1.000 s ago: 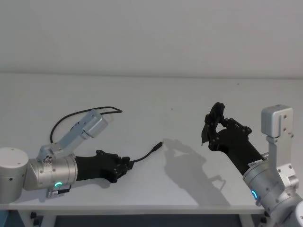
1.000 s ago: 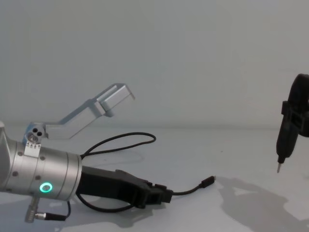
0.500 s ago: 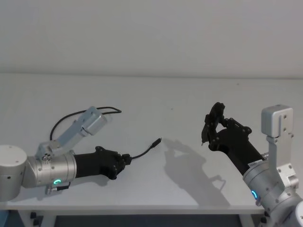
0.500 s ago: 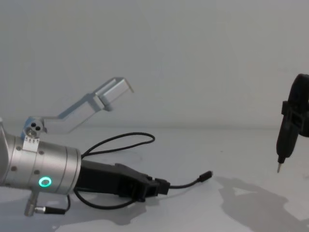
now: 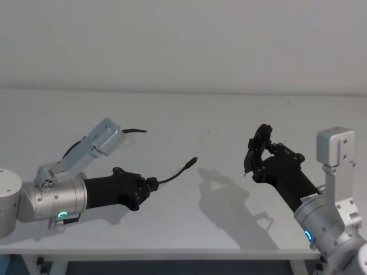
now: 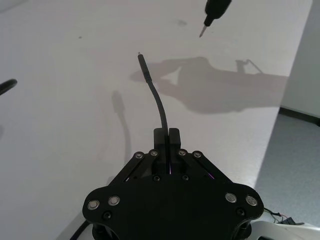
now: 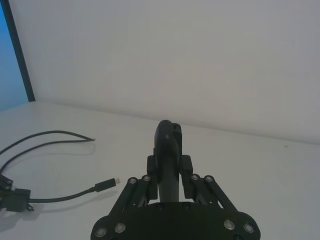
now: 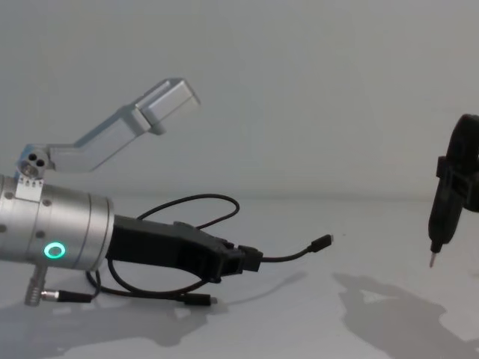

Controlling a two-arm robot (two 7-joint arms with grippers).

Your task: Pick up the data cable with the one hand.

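Note:
My left gripper (image 5: 150,185), black and angular on a silver cylinder with a green ring, is shut on the data cable (image 5: 175,173). The thin black cable juts forward from the fingers (image 6: 166,134) and its front plug (image 8: 322,241) hangs above the table. Behind the gripper the cable loops back (image 8: 196,201) and its other plug (image 8: 199,300) lies on the table. In the left wrist view the cable (image 6: 159,102) rises straight out of the closed jaws. My right gripper (image 5: 255,152) hovers raised at the right, shut, well apart from the cable.
The white table (image 5: 218,120) runs to a plain wall behind. A short black wire with a silver barrel plug (image 8: 56,296) hangs under my left wrist. The thin metal tip (image 8: 432,258) of the screwdriver in the right gripper points down over the table, casting a shadow (image 5: 229,200).
My left gripper has risen and drawn back leftward, still shut on the cable. The front plug has lifted off the table. The right arm has not moved.

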